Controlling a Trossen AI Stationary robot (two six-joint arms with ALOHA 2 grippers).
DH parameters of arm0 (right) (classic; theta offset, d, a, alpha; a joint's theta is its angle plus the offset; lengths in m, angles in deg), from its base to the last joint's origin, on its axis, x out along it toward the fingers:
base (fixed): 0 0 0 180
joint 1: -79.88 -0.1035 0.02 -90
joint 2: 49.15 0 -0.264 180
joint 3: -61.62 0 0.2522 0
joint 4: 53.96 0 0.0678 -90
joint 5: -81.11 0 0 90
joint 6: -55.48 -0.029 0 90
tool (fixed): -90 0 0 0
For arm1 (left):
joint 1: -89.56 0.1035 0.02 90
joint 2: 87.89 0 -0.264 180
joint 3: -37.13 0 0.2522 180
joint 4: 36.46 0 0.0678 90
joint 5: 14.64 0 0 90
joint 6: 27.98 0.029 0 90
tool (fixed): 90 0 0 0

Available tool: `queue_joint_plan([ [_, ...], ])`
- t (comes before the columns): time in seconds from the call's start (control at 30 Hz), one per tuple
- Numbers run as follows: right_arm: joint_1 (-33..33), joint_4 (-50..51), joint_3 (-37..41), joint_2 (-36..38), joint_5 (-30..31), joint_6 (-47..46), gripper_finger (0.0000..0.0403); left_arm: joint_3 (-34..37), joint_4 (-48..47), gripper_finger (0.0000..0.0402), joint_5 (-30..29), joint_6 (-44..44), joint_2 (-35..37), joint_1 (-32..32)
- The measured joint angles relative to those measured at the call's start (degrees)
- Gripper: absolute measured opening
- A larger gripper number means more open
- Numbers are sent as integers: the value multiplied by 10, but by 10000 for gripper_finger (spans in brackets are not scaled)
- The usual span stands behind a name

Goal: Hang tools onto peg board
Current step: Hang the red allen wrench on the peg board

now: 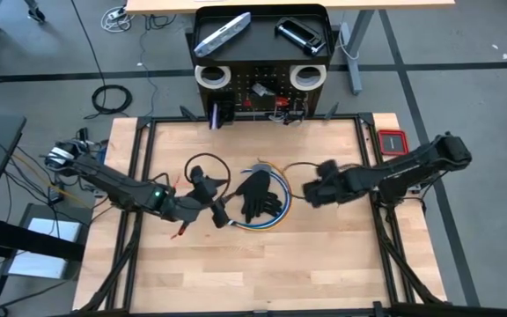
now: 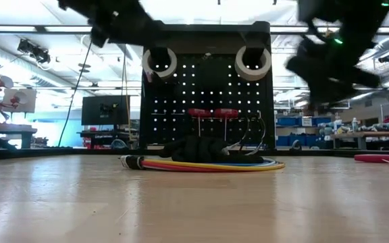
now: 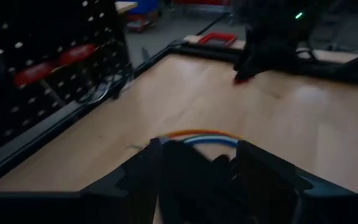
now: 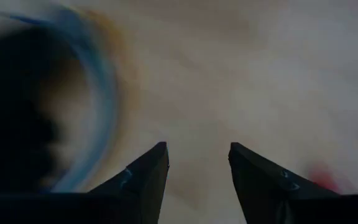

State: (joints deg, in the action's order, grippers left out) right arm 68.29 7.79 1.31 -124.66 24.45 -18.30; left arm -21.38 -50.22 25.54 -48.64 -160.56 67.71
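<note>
Left gripper (image 1: pixel 218 214) fingers apart, empty, just beside the black glove (image 1: pixel 259 195) lying on the coiled multicolour cable (image 1: pixel 262 224) on the wooden desk (image 1: pixel 324 264). Right gripper (image 1: pixel 311 191) apart, empty, on the glove's other side. Black perforated peg board (image 2: pixel 208 94) stands beyond the glove. We judge a snagged cable likely if the glove is lifted.

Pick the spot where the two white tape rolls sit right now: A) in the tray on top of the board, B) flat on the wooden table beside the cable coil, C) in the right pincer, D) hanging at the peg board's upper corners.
D: both white tape rolls hang at the upper corners of the peg board.
</note>
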Motion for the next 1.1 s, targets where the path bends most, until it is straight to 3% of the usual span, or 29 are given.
queue_joint_plan([
  [0.1, -9, 131, 6, -6, -87, -184, 174, 0, 48, 211, 29, 29, -9, 8],
  [0.2, -30, 170, 23, -26, -121, -279, 169, 0, 61, 211, 55, 41, -15, 16],
  [0.37, -42, 170, 65, -62, -174, -357, 168, 1, 61, 211, 61, 41, -21, 27],
  [0.47, -23, 147, 106, -69, -193, -359, 161, 1, 52, 211, 71, 41, -24, 27],
  [0.63, 25, 87, 148, -54, -134, -357, 136, 0, 47, 211, 71, 39, -28, 27],
  [0.8, 69, 38, 175, -48, -120, -350, 104, 0, 48, 211, 71, 39, -28, 27],
  [1.1, 78, 93, 143, -38, -96, -389, 100, 0, 48, 211, 71, 43, -28, 27],
])
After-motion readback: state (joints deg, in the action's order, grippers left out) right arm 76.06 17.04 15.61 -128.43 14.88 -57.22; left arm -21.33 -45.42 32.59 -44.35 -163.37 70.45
